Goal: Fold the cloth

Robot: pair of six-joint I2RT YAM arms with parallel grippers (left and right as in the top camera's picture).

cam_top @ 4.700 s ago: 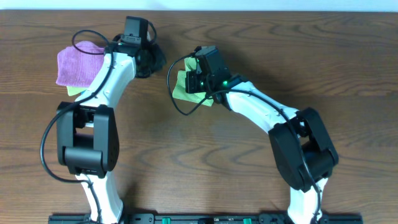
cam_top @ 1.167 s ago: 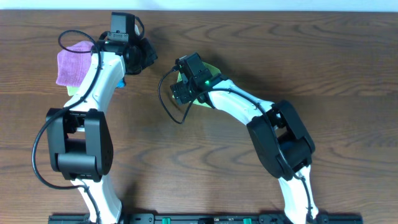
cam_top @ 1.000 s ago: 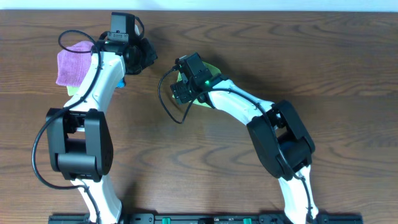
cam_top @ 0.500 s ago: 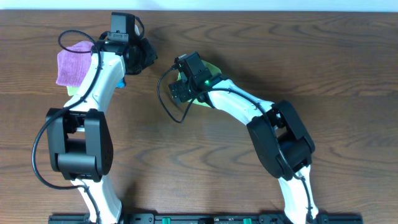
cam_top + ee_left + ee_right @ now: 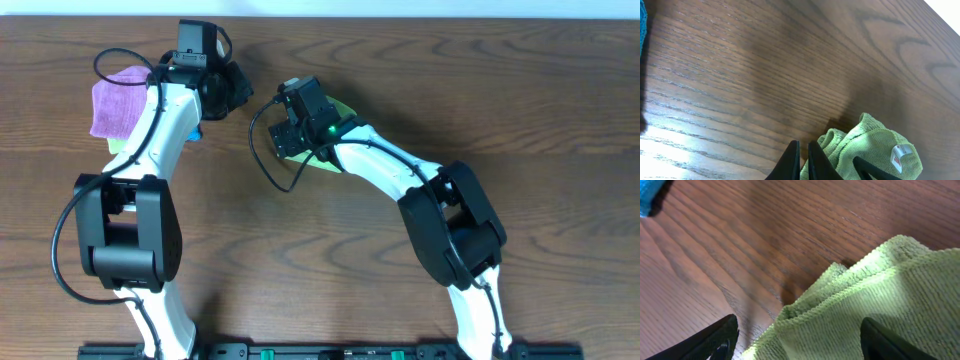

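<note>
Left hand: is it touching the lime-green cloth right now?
Apart. The overhead view shows a strip of bare wood between the shut left hand and the cloth.

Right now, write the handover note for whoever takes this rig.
Left gripper: shut, empty, near the cloth but not touching it.
Right gripper: open, low over the cloth's edge, gripping nothing.
Cloth: mid-table under the right wrist, in uneven layers, tag showing.
Done: it looks doubled over at least once.
Left: square the edges and finish the fold.

Cloth (image 5: 880, 305) under right gripper (image 5: 797, 325), table (image 5: 560, 150) centre — second cloth (image 5: 115, 100) far left.
</note>
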